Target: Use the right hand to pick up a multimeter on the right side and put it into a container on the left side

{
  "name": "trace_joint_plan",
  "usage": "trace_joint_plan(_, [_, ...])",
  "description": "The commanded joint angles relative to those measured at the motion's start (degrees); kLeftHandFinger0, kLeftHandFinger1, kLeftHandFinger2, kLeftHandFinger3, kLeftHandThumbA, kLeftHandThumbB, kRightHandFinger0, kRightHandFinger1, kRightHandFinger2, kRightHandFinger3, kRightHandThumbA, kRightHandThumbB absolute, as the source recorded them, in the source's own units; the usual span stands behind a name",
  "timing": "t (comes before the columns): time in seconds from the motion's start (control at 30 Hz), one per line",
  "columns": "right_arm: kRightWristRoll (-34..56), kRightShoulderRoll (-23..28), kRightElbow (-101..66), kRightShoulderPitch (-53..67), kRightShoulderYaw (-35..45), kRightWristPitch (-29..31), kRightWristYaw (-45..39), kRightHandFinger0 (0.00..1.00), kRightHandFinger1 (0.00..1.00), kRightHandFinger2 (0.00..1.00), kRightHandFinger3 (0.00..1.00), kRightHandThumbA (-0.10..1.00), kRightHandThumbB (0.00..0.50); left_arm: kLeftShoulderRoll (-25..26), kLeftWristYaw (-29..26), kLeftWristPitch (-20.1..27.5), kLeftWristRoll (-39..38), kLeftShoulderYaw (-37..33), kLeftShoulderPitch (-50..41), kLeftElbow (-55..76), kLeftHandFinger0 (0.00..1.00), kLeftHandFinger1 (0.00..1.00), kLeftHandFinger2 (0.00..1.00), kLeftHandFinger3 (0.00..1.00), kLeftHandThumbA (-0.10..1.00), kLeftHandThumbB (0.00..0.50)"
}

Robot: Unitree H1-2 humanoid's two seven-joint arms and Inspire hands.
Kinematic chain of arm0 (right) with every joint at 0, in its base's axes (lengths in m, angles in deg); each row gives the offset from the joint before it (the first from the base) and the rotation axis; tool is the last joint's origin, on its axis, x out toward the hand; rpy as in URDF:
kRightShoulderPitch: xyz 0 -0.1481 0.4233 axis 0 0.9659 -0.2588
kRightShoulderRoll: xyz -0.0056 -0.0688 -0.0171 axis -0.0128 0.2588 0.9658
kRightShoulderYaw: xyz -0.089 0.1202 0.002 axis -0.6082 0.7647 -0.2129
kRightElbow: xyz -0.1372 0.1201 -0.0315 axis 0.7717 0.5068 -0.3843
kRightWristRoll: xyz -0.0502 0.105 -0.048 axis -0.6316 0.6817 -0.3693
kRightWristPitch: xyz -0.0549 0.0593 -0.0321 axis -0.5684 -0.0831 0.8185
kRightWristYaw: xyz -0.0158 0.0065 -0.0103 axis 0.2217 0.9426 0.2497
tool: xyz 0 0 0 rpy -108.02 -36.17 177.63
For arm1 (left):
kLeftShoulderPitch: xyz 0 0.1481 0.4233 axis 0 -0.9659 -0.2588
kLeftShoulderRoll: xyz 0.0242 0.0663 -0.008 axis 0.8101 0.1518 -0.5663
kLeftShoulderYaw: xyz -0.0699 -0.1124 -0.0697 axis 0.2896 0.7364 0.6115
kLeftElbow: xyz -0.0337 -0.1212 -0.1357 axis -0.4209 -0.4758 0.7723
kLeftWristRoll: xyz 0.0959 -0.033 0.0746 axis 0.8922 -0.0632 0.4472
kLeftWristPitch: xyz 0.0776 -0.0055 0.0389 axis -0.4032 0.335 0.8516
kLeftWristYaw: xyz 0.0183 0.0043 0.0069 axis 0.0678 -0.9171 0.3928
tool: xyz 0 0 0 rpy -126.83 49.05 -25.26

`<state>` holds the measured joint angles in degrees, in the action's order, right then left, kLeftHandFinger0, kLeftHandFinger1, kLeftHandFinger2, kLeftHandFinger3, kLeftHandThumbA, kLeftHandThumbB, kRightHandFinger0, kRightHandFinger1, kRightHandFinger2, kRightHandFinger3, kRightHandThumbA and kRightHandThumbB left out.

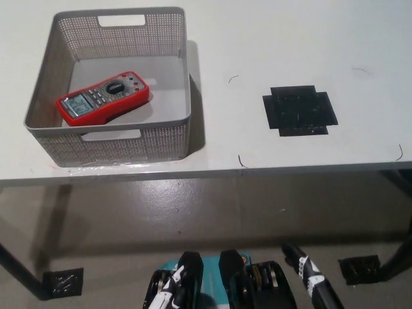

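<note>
multimeter [103,98]: red, lying flat on the floor of the basket [174,138] | basket: grey mesh, on white table [270,38], left side | black tape patch [300,110]: on table, right side, bare | right hand [309,278]: bottom edge, in front of table, holds nothing, finger spread cannot be made out

Bright, even overhead light; the basket [116,138] casts a soft shadow rightward onto the table [290,51]. Focus seems sharp throughout.

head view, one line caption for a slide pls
Red multimeter lies in the grey basket at table left; black right hand lowered in front of the table edge.
</note>
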<state>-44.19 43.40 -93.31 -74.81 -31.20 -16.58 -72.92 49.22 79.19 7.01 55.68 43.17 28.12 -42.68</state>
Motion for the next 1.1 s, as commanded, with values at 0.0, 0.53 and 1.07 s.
trace_joint_plan(0.0, [1.0, 0.1, 9.0, -0.7, 0.1, 16.9, -0.1, 1.00, 1.00, 1.00, 1.00, 1.00, 0.387, -1.7, -4.3, 2.8, -0.5, 1.8, 1.8, 3.4, 1.00, 1.00, 1.00, 1.00, 1.00, 0.435])
trace_joint_plan(0.53, [3.8, 0.3, 25.0, -9.5, 2.3, 10.3, -4.1, 1.00, 1.00, 1.00, 1.00, 1.00, 0.425, -1.0, -7.9, 2.8, 0.9, 2.3, 5.5, -4.3, 1.00, 1.00, 1.00, 1.00, 1.00, 0.378])
trace_joint_plan(1.07, [2.6, 1.6, 21.9, -10.4, 2.6, 6.2, -6.6, 1.00, 1.00, 1.00, 1.00, 1.00, 0.421, -1.2, -8.2, 2.8, 1.4, 2.0, 6.9, -4.7, 1.00, 1.00, 1.00, 1.00, 1.00, 0.427])
